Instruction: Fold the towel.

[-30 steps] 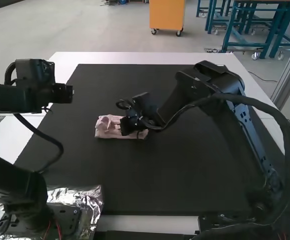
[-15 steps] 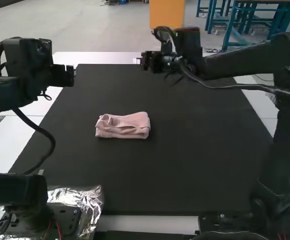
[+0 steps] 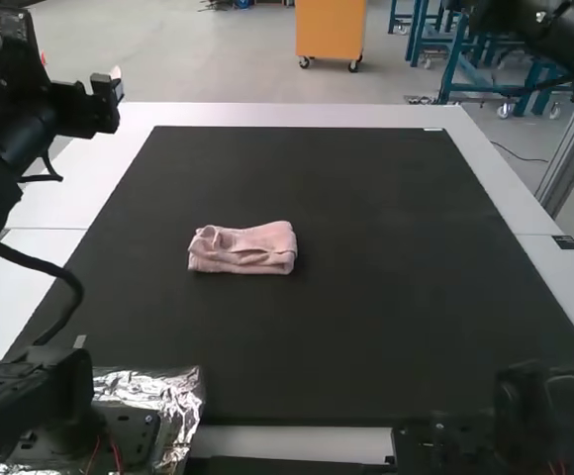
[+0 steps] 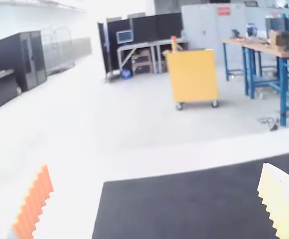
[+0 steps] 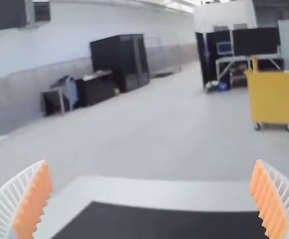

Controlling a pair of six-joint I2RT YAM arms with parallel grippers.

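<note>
The pink towel [image 3: 247, 249] lies on the black mat, left of its middle, as a compact folded bundle with a few loose creases on top. At the upper left of the high view my left gripper [image 3: 109, 91] is raised, apart from the towel. My right gripper [image 3: 500, 15] is high up at the top right edge, far from the towel. In the left wrist view my left gripper [image 4: 155, 167] is open and empty. The right wrist view has my right gripper [image 5: 152, 162] with its ribbed fingers wide apart and nothing between them.
The black mat [image 3: 386, 336] covers most of the white table [image 3: 297, 115]. Crumpled foil [image 3: 168, 396] lies at the near left by the left arm's base. A cable hangs in a loop from the left arm.
My right gripper has left the towel, rising and swinging away to the upper right. My left gripper has moved up and left. The towel stays in place, now uncovered.
</note>
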